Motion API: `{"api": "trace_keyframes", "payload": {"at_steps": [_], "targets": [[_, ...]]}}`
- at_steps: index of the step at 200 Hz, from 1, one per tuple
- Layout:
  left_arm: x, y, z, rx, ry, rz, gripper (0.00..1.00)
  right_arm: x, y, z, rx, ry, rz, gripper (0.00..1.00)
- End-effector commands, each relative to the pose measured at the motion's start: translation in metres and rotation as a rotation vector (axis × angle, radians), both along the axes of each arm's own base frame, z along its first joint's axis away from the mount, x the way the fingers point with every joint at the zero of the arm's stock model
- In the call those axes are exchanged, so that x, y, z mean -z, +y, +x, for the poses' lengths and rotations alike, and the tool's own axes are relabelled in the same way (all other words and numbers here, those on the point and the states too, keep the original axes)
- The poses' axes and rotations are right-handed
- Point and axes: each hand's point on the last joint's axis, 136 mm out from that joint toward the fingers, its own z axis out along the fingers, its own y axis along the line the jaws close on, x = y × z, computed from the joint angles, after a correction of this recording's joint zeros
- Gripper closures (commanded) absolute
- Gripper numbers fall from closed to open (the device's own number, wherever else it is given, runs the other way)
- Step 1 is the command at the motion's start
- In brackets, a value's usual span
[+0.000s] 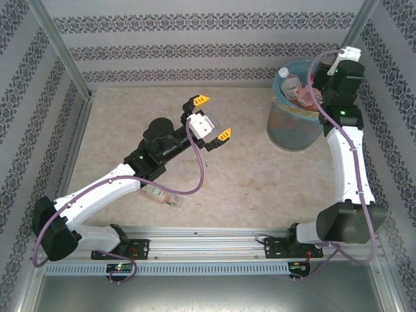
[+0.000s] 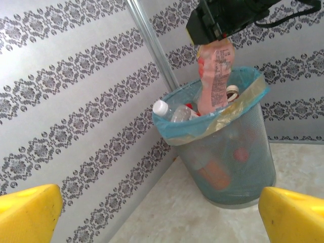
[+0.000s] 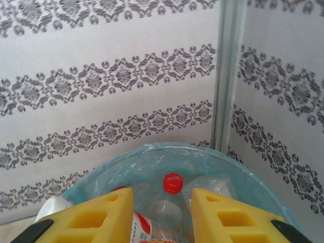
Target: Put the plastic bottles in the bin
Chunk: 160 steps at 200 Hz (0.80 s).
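The grey-blue bin (image 1: 289,130) with its light-blue bag stands at the far right corner and holds several plastic bottles, one with a white cap (image 1: 290,81). My right gripper (image 3: 162,217) hangs over the bin's rim (image 3: 152,152), shut on a pink bottle with a printed label (image 2: 215,76) that dangles upright into the bin's mouth. Below it lies a red-capped bottle (image 3: 172,183). My left gripper (image 1: 211,117) is open and empty above mid-table, facing the bin (image 2: 228,167). One more bottle (image 1: 162,194) lies on the table, partly hidden under the left arm.
Patterned walls close in the table on three sides. A metal corner post (image 3: 228,76) rises right behind the bin. The beige tabletop (image 1: 247,182) lies bare between the two arms and in front of the bin.
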Motion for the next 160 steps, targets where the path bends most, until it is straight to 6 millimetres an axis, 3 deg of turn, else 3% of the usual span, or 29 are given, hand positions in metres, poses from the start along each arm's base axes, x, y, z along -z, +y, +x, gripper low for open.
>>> {"api": "trace_keyframes", "payload": {"at_steps": [1,42,96,160], "targets": [[-0.010,0.001,-0.009,0.016,-0.015,-0.041,0.00,0.097,-0.016,-0.012,0.052,0.288,0.075,1.00],[-0.009,0.003,-0.004,-0.017,-0.034,-0.030,0.00,0.055,-0.015,-0.013,0.052,0.206,0.025,1.00],[-0.004,-0.004,0.005,-0.019,-0.019,-0.037,0.00,0.008,0.000,0.002,0.028,0.157,-0.159,1.00],[0.002,-0.012,0.020,-0.049,-0.030,-0.025,0.00,0.002,0.028,0.028,-0.013,0.195,-0.358,1.00]]}}
